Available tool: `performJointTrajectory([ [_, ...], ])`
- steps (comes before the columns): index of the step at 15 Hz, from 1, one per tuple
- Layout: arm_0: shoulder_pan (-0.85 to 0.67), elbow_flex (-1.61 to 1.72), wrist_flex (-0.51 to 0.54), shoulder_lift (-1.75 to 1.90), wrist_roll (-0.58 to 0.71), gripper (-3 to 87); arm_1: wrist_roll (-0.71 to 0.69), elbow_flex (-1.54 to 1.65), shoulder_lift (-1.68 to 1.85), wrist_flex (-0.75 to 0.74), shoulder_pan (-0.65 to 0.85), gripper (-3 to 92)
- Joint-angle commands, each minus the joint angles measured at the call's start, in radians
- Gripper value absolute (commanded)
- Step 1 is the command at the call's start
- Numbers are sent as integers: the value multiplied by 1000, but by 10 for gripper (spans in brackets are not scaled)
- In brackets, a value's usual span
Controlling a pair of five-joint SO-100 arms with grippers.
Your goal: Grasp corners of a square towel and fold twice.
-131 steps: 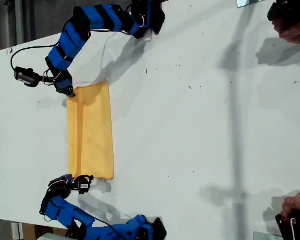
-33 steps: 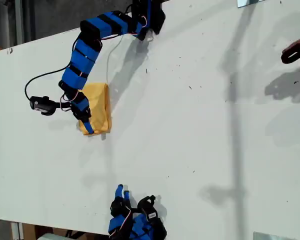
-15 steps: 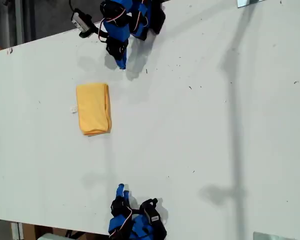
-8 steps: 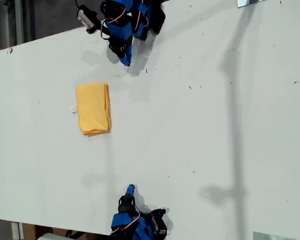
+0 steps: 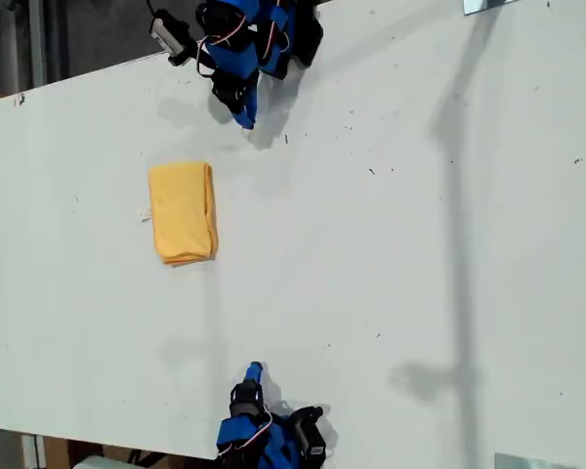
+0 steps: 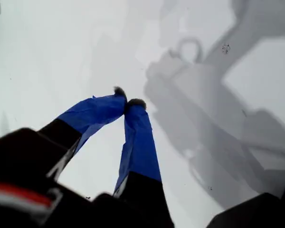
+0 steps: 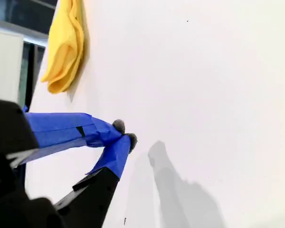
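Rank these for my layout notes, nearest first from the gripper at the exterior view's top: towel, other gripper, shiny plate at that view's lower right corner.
From the top gripper, in the exterior view:
1. towel, just below and left.
2. lower gripper, near the bottom edge.
3. shiny plate, lower right corner.

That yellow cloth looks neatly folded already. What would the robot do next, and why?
Probably nothing more than rest. The towel lies as a small folded rectangle on the table, apparently folded twice. My first tool and my second tool are both shut, empty and away from it, so I'd judge the job done and park the arms.
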Motion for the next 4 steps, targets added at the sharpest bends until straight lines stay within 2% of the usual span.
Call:
performJointTrajectory([
  [1,2,5,8,3,-5,-12,11,-35,-5,-8,-5,29],
  [4,2,5,8,3,-5,-12,11,-32,-5,-15,11,28],
])
